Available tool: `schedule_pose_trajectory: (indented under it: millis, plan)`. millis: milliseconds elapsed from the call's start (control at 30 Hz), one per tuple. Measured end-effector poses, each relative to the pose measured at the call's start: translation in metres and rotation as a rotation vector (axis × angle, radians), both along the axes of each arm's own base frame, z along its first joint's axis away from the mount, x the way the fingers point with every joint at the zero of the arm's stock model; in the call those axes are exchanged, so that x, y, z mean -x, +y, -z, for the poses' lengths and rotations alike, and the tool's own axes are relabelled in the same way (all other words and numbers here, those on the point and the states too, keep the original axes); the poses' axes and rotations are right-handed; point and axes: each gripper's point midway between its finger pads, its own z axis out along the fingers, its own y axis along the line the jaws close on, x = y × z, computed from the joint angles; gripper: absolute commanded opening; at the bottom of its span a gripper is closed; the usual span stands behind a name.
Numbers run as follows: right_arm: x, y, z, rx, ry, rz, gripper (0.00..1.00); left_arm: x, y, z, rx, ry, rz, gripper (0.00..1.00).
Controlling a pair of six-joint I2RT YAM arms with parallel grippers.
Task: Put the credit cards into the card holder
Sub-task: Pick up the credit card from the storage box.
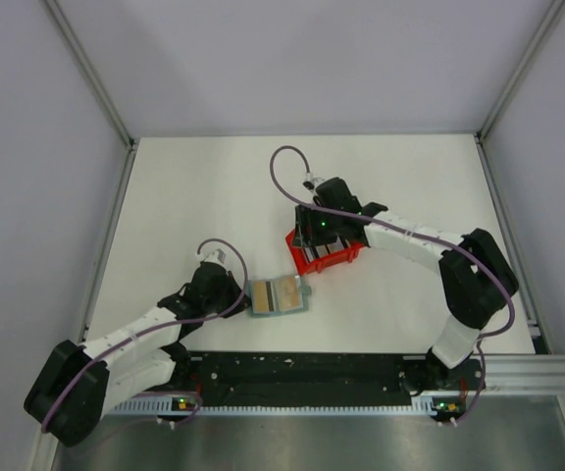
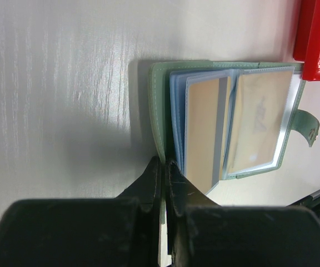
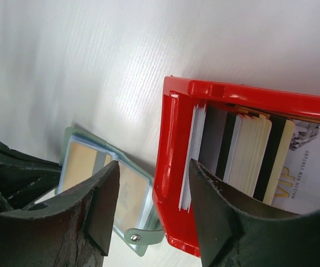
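The grey-green card holder (image 1: pixel 278 295) lies open on the table, light blue pockets up. Two tan credit cards (image 2: pixel 201 128) sit in its pockets. My left gripper (image 2: pixel 164 164) is shut on the left edge of the holder's green cover; it also shows in the top view (image 1: pixel 246 294). My right gripper (image 3: pixel 154 167) is open and empty, jaws wide, hovering over the left wall of a red bin (image 3: pixel 249 94). A stack of credit cards (image 3: pixel 249 156) stands on edge in the bin. The holder (image 3: pixel 132 192) shows past the right gripper's left finger.
The red bin (image 1: pixel 304 260) sits just right of and behind the holder, close to its strap (image 2: pixel 310 125). A printed VIP card (image 3: pixel 310 167) lies at the bin's right side. Grey walls enclose the white table (image 1: pixel 194 206).
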Motion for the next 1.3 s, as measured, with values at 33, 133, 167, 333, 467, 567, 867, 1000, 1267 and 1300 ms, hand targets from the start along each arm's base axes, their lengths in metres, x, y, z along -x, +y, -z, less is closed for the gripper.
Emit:
schedule_pose_trajectory:
  millis: [33,133,167,333,467,567,867,1000,1267,1300]
  plan:
    - [-0.002,-0.001,-0.002,0.0,-0.008,0.007,0.53,0.0,0.0,0.0,0.0,0.0,0.0,0.0]
    - [-0.008,-0.008,-0.007,0.004,-0.025,0.033,0.53,0.0,0.0,0.0,0.0,0.0,0.0,0.0]
    - [-0.009,-0.009,-0.007,0.003,-0.027,0.037,0.53,0.0,0.0,0.0,0.0,0.0,0.0,0.0]
    - [-0.011,-0.02,0.001,0.021,-0.009,0.062,0.53,0.0,0.0,0.0,-0.001,-0.001,0.001,0.0]
    - [-0.007,-0.021,0.005,0.02,0.006,0.053,0.53,0.0,0.0,0.0,0.0,-0.001,0.001,0.0]
    - [-0.004,-0.019,0.007,0.013,0.019,0.041,0.53,0.0,0.0,0.0,0.0,-0.001,0.001,0.0]
    - [-0.001,-0.015,0.02,0.011,0.055,0.024,0.53,0.0,0.0,0.0,0.0,-0.001,0.001,0.0]
    - [0.001,-0.01,0.02,-0.013,0.068,0.008,0.53,0.0,0.0,0.0,-0.001,-0.001,0.001,0.0]
    - [0.002,-0.007,0.021,-0.026,0.075,-0.001,0.52,0.0,0.0,0.0,0.0,-0.001,0.002,0.0]
    - [0.002,-0.007,0.021,-0.026,0.075,0.0,0.52,0.0,0.0,0.0,0.0,-0.001,0.002,0.0]
